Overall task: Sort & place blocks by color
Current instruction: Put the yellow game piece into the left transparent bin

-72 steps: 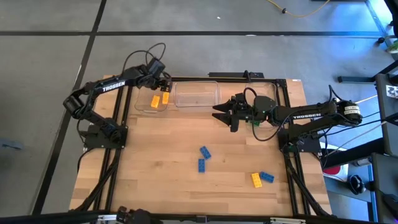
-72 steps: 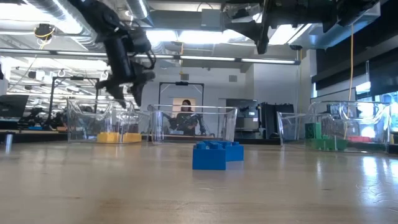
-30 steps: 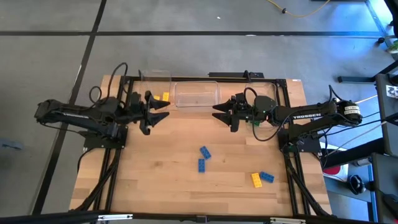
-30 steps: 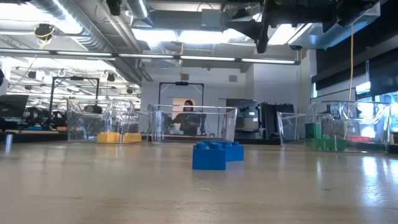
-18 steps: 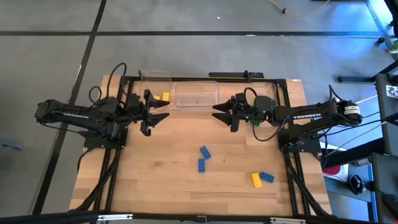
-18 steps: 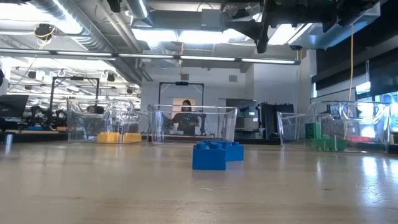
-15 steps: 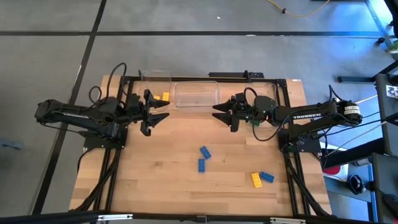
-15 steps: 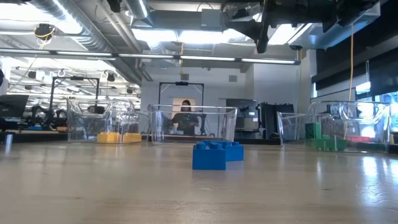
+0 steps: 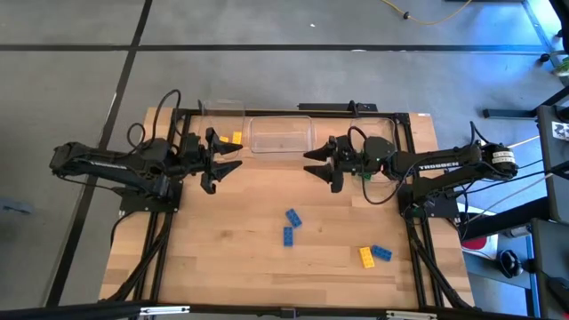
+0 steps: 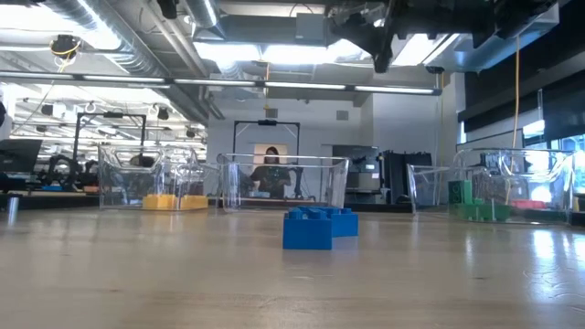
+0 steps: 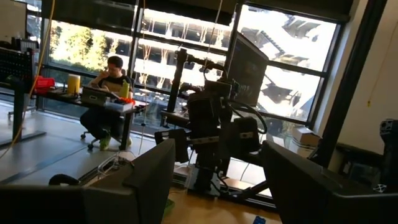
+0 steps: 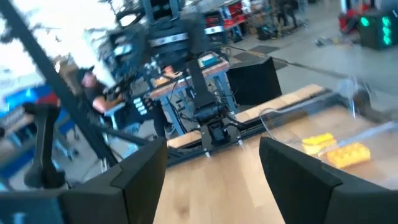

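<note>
Two arms face each other above the table [image 9: 222, 258]. On the left we see the left gripper [image 9: 229, 160] w/ fingers spread wide, empty, just beside the left clear bin [image 9: 206, 108], which holds yellow blocks [image 9: 233, 138]. The middle bin [image 9: 280, 135] looks empty to us, tho it's hard to tell thru clear plastic. Two blue blocks [image 9: 290, 226] lie mid-table, touching or nearly so. The right gripper [image 9: 316, 163] hangs open, holding nothing, near the middle bin. Further right, a yellow block [image 9: 366, 258] touches another blue block [image 9: 381, 252] near the table's front. Green blocks [image 10: 475, 210] sit in the right bin [image 10: 430, 192].
</note>
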`<state>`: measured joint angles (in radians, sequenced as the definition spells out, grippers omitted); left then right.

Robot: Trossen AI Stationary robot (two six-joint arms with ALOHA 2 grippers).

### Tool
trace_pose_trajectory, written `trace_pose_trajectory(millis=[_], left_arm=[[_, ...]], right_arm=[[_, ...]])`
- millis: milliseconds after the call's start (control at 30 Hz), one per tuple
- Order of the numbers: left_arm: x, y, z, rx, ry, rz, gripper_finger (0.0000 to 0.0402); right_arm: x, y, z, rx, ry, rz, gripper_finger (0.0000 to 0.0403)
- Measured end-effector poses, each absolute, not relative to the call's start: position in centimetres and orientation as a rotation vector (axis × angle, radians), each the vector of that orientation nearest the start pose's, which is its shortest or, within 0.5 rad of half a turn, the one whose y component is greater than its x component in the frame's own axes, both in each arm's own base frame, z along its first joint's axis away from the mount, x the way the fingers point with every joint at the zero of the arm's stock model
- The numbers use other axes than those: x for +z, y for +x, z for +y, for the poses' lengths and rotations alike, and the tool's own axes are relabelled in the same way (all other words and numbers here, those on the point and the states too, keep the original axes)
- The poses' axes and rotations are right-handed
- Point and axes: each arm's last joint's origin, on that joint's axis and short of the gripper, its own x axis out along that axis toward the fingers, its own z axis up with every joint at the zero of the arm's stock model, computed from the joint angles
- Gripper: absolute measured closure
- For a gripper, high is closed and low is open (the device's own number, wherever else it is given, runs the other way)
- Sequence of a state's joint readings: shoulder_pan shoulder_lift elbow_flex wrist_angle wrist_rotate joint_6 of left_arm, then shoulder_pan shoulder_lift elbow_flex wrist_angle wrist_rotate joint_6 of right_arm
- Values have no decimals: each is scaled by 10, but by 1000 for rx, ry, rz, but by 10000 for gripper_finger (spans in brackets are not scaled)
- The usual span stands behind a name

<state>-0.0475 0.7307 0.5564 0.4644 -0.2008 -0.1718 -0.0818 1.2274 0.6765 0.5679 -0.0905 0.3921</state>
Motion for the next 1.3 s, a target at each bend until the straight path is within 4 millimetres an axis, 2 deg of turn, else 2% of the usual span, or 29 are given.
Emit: trace_pose_trajectory(millis=[133,300,400,533,667,767,900,1033,1133,1300], left_arm=[[324,167,-2,126,-215,-301,171],[324,167,-2,126,-215,-302,171],[324,167,-2,125,-219,-302,171],[324,167,-2,122,-241,-303,171],[324,167,-2,122,-241,-303,171],[324,167,-2,122,-242,-304,171],[324,167,-2,120,-254,-305,171],[324,167,-2,118,-268,-307,171],[324,167,-2,117,-269,-307,171],[324,167,-2,118,-269,-307,171]], right_arm=[[279,268,-11,50,242,-33,144],[295,273,-3,82,226,-22,144],[300,276,7,121,278,137,145],[303,269,28,175,451,492,152],[292,249,51,114,672,854,163],[275,230,72,6,822,1091,168],[250,204,102,-178,998,1304,169],[227,183,127,-387,1224,1396,170],[208,170,138,-555,1384,1422,170],[185,157,151,-625,1523,1377,170]])
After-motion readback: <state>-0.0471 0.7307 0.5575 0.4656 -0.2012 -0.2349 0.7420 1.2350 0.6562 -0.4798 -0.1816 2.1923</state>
